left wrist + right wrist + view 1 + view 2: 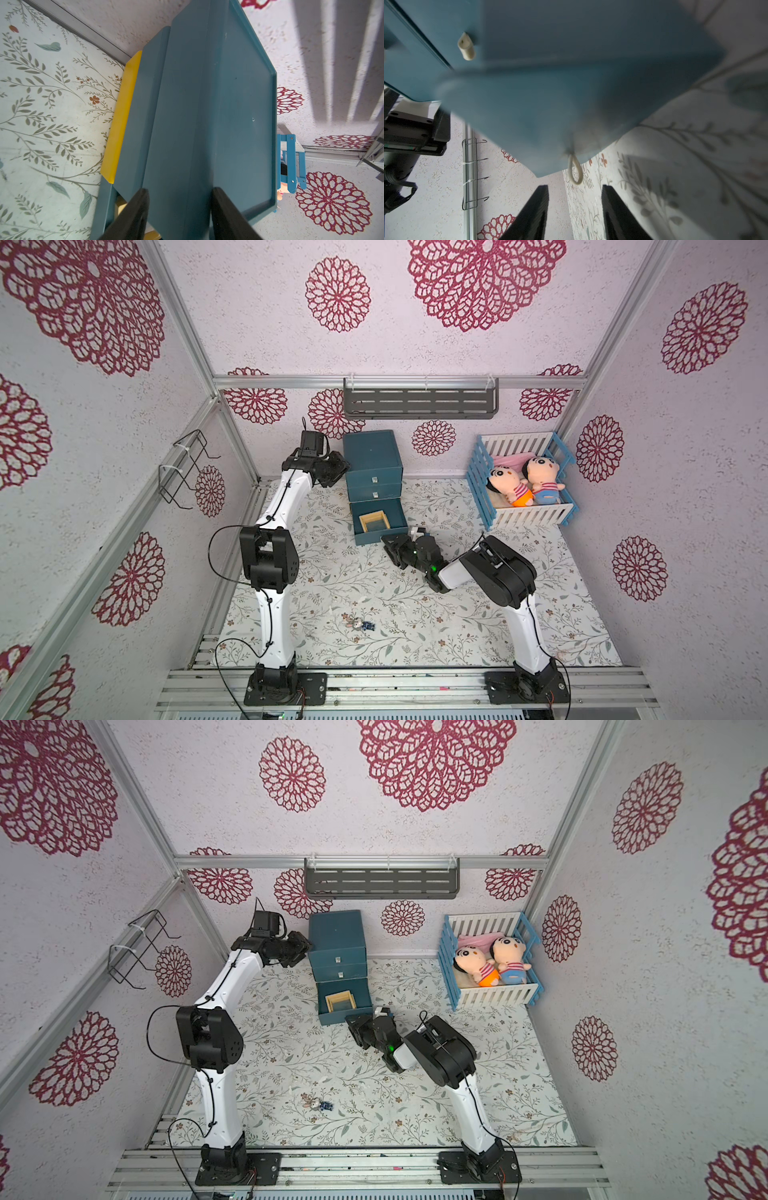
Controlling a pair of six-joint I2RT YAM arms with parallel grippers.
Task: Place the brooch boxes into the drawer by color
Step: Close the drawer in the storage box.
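Note:
The dark teal drawer chest [370, 452] [336, 932] stands against the back wall. Its bottom drawer [380, 534] [345, 1016] is pulled out, and one yellow-tan brooch box [374, 521] [340, 1001] lies flat inside. My left gripper [341, 471] [180, 195] is at the chest's left side, high up. Its jaws are apart, and the teal side face [182, 124] fills the space ahead of them. My right gripper [390, 540] [574, 188] is open, low at the pulled-out drawer's front right corner. The drawer's pale loop pull [575, 172] hangs just beyond its fingertips.
A blue-and-white crib [528, 514] holding two dolls stands at the back right. A tiny grey-and-blue trinket [359, 624] lies on the floral mat near the front. A grey slotted shelf [419, 403] hangs on the back wall, and a wire rack [187, 468] on the left wall.

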